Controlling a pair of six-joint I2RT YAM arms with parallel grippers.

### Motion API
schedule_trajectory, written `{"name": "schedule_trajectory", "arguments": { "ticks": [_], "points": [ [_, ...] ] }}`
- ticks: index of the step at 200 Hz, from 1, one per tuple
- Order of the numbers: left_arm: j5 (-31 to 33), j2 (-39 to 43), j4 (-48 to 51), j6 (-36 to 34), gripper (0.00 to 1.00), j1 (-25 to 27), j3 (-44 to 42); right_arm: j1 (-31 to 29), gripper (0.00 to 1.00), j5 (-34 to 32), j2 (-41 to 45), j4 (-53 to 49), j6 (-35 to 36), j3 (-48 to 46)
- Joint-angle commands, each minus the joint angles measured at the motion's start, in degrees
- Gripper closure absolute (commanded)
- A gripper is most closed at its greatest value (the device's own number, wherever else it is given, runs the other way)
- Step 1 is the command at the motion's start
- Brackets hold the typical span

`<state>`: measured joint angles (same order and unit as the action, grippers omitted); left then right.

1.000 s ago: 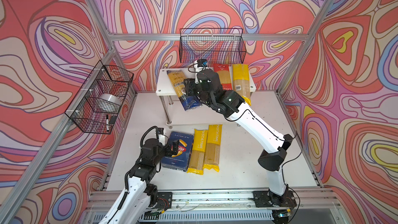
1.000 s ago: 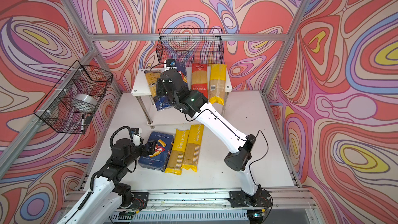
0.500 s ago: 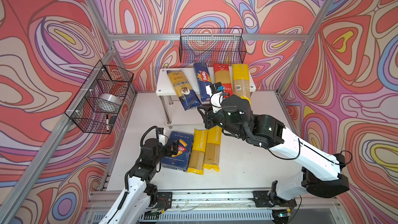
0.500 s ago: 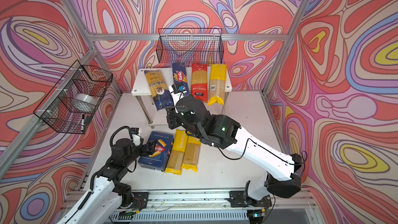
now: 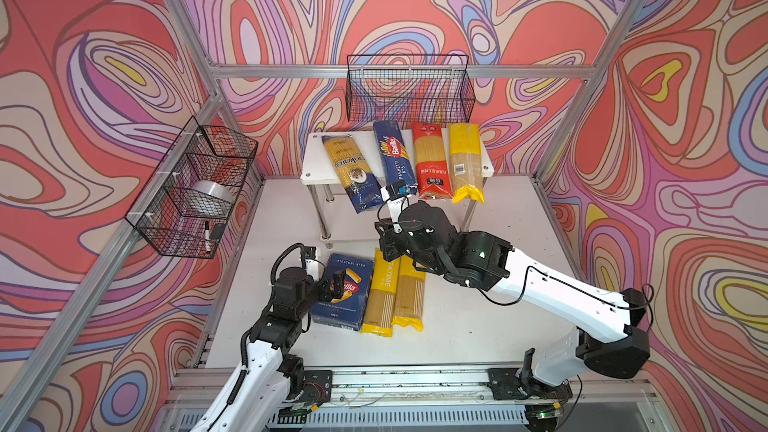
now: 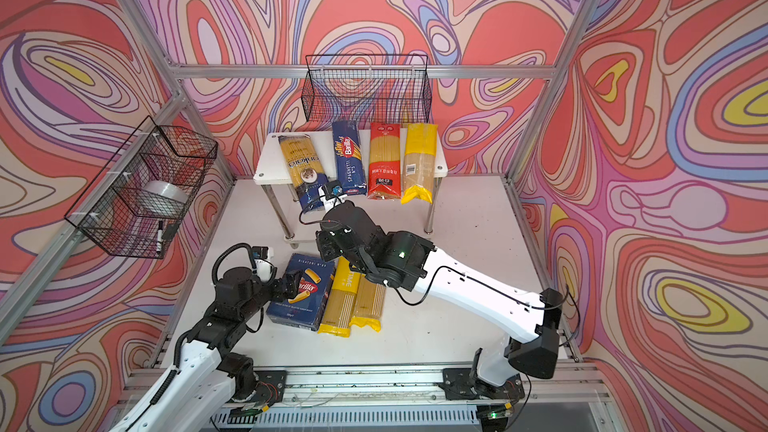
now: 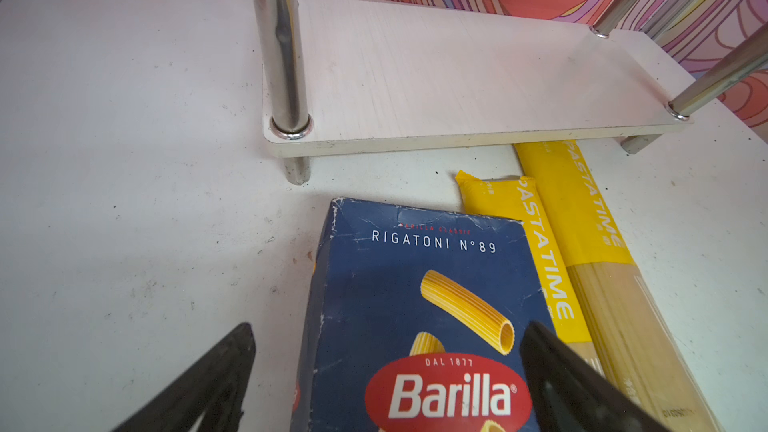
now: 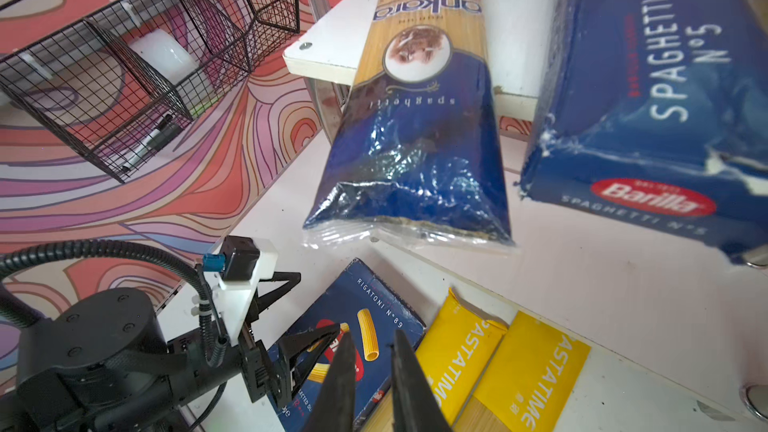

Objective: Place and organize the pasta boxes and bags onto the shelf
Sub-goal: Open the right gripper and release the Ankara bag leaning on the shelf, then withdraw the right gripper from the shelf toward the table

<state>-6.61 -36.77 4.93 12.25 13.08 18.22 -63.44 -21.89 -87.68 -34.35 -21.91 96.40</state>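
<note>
On the white shelf [image 5: 313,166] top board lie the gold-and-navy ankara bag [image 5: 353,172], the long Spaghetti n.5 pasta box [image 5: 395,160], a red bag [image 5: 430,164] and a yellow bag [image 5: 465,164]. The ankara bag and the box overhang the front edge. On the table the rigatoni box [image 5: 347,297] lies flat beside two yellow bags [image 5: 380,297]. My left gripper [image 7: 388,328] is open, its fingers either side of the rigatoni box [image 7: 415,284]. Over the far ends of the yellow bags [image 8: 498,367] hovers my right gripper [image 8: 373,336], shut and empty.
A black wire basket [image 5: 195,189] on the left wall holds a tape roll and a marker. Another wire basket [image 5: 409,89] hangs on the back wall above the shelf. The shelf's lower board [image 7: 457,76] is bare between chrome legs [image 7: 282,56].
My right gripper has pulled back from the shelf top, down and forward to above the yellow bags, closing its jaws. The Spaghetti box it covered now lies uncovered on the shelf. The left arm is unmoved.
</note>
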Motion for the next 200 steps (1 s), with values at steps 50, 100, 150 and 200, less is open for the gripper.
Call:
{"name": "schedule_trajectory", "arguments": {
  "ticks": [50,100,150,200],
  "points": [
    [-0.2,0.6,1.0,-0.1,0.0,0.2,1.4,-0.1,0.84,0.0,-4.8,5.5,2.4,1.9],
    [-0.2,0.6,1.0,-0.1,0.0,0.2,1.4,0.1,0.84,-0.6,-7.9,7.6,5.1,4.0],
    [-0.2,0.6,1.0,-0.1,0.0,0.2,1.3,2.4,0.84,3.2,-13.2,6.8,5.5,8.7],
    [-0.2,0.7,1.1,-0.1,0.0,0.1,1.4,3.6,0.84,6.6,-19.3,5.6,5.6,14.2]
  ]
}}
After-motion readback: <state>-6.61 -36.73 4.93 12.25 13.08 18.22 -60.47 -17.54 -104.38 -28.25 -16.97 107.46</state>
